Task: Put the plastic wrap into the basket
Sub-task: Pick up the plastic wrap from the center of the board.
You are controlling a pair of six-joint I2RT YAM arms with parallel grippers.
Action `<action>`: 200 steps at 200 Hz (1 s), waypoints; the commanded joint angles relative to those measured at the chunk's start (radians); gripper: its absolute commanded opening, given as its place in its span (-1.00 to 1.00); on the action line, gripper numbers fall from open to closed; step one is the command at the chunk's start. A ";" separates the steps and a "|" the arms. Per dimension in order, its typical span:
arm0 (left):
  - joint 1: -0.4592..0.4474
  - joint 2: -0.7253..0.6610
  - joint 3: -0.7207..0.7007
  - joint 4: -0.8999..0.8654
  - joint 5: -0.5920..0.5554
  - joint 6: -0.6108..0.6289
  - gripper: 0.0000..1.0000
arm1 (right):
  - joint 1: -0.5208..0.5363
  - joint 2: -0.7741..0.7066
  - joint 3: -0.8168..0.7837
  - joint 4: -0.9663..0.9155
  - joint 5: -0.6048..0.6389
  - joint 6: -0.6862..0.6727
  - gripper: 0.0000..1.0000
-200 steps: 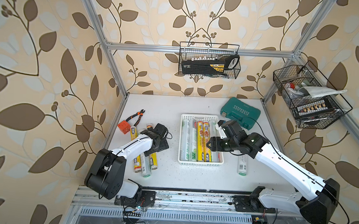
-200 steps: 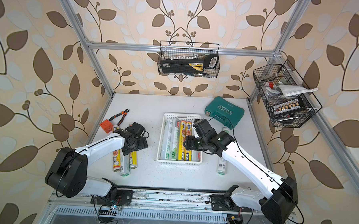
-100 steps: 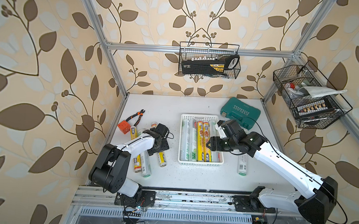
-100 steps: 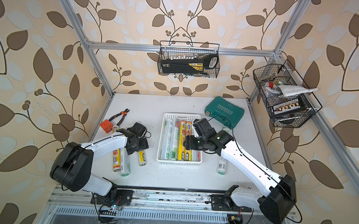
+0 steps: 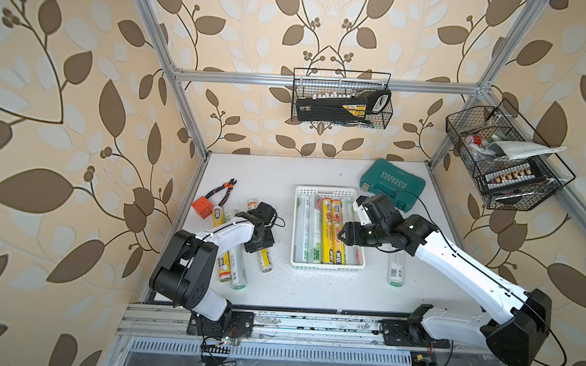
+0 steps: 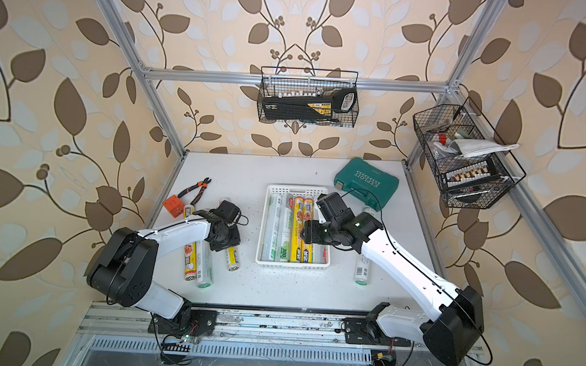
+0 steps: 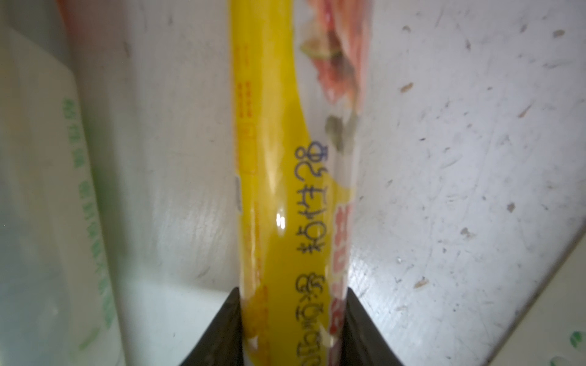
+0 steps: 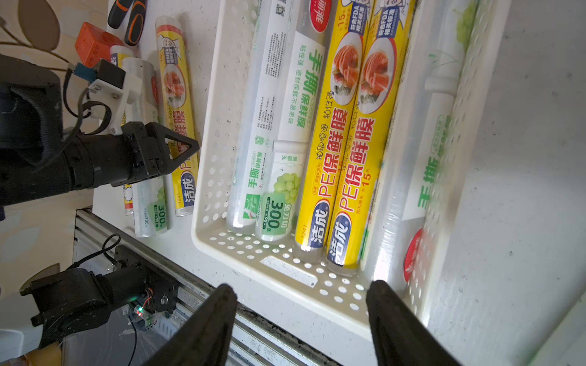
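Robot test cell in a lab, aluminium frame [image 5: 323, 80] around a white table [image 5: 285, 176], leaf wallpaper [image 5: 66, 129] for walls, two robot arms [image 5: 451, 258] on a rail [image 5: 312, 327], wire baskets [image 5: 342, 71] of tools.

We find the basket [image 5: 325, 192] packed nearly wall to wall by five rolls [image 5: 327, 226] side by side. The right tool [image 5: 341, 234], jaws apart, overhangs its right edge. A bare tabletop [image 5: 283, 251] lane runs between the basket and the left tool [image 5: 258, 245], which clamps a yellow roll [image 5: 265, 261] lying there. The teal case [image 5: 392, 183] crowds the basket's far right corner.
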 commanded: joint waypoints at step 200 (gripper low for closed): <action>-0.350 0.093 0.722 -0.364 -0.067 -0.012 -0.34 | -0.276 -0.188 -0.128 -0.046 -0.067 -0.064 0.37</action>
